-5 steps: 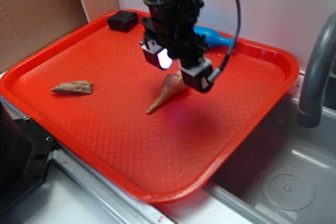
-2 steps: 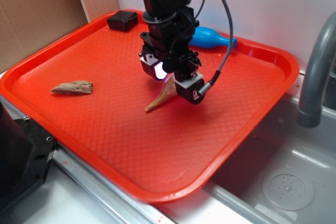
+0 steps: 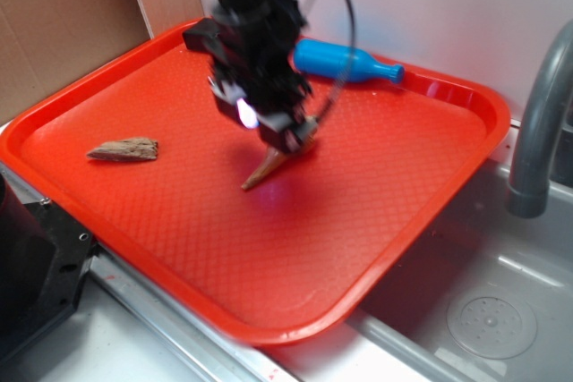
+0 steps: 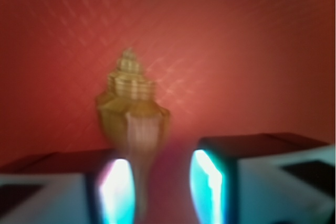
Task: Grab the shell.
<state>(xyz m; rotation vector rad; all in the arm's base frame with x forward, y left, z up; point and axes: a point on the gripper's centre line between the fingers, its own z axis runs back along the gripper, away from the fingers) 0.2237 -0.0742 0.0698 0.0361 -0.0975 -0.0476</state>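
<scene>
The shell (image 3: 265, 170) lies on the red tray (image 3: 269, 275), its thin tail pointing to the front left. My gripper (image 3: 291, 136) is a little above the tray, over the shell's bulbous head, which it mostly hides in the exterior view. In the blurred wrist view the ribbed shell (image 4: 132, 103) points away from the gripper (image 4: 163, 187), and its tail runs back between the two lit fingers (image 4: 207, 184), close against the left one. A wide gap stays on the right side, so the gripper is open around the tail.
A flat grey-brown wood-like fragment (image 3: 124, 149) lies at the tray's left. A blue bottle (image 3: 345, 62) and a black block (image 3: 199, 36) sit along the back rim. A grey faucet (image 3: 537, 114) and sink (image 3: 483, 310) are on the right, cardboard (image 3: 63, 24) at the back left.
The gripper has moved a little left, still hovering low over the shell's head. The shell's tail tip has shifted slightly left.
</scene>
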